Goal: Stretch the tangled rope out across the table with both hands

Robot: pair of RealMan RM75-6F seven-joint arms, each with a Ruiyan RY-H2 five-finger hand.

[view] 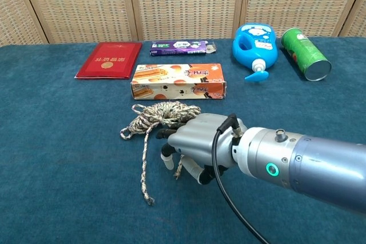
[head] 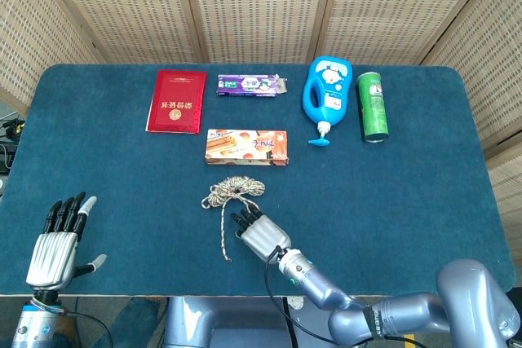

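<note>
We note the rope (view: pixel 160 114) lying bunched in a loose coil on the blue table (head: pixel 424 201), with two strands trailing toward the near edge. The right hand (view: pixel 197 144) sits low over the shorter strand; its dark fingertips (view: pixel 167 134) reach just under the coil, touching or nearly touching it. The fingers curl downward around that strand, but we cannot tell from either view whether they actually grasp it. The longer strand runs free just to the left of these fingers.

The left hand (head: pixel 59 244) rests well apart from the rope, near the table's front left corner, palm down, fingers spread and straight, holding nothing.

Beyond the right fingertips, past the coil, lies an orange snack box (view: pixel 178 81) with biscuit pictures; its printing is too small to read. Further beyond and to the left we see a red booklet (head: pixel 176 100) with gold characters and an emblem, not legible. Straight beyond the box lies a purple packet (head: pixel 251 85), lettering blurred. To the right of it is a blue bottle (head: pixel 327 95) with a cartoon label and a pump spout, lying flat, and a green can (head: pixel 373 104) on its side, label unreadable. A wicker screen (head: pixel 261 6) stands behind the table.
</note>
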